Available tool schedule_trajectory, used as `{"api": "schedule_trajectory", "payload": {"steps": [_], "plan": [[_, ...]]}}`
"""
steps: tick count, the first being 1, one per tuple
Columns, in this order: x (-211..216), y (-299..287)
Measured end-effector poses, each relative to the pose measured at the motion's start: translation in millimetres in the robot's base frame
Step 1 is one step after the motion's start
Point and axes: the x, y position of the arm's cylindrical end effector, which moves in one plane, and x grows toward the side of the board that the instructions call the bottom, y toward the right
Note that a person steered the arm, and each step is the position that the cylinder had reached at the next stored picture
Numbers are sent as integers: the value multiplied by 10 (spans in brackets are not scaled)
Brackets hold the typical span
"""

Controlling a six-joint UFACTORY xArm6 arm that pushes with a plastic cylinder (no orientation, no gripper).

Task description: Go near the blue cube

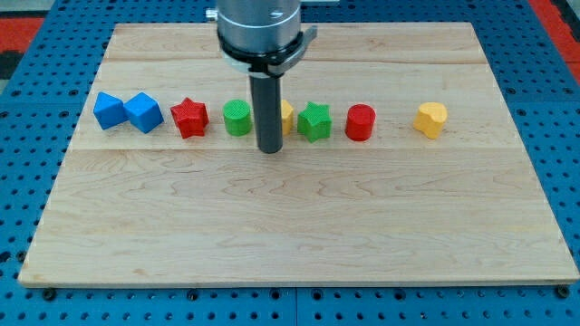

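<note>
A silver-grey metal cylinder, ringed by fine horizontal grooves, fills the top centre of the frame. Beneath it sits a darker collar with a small bracket jutting toward the view's right. From the collar drops a straight, smooth, dark grey rod, faintly glossy, ending in my tip (271,150), cut flat and round.

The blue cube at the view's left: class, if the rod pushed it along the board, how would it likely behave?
The blue cube would probably slide rather than roll, since its faces look flat. It looks small and rigid, so likely light. It appears to touch another blue block, so a leftward push would probably move both. My tip is well to its right.
</note>
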Motion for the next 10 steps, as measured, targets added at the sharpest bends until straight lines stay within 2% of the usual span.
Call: {"api": "schedule_trajectory", "payload": {"steps": [2,3,4,5,6,8,10], "plan": [[-43,527],[140,248],[319,-379],[294,-1221],[271,-1702],[267,-1778],[131,-2106]]}}
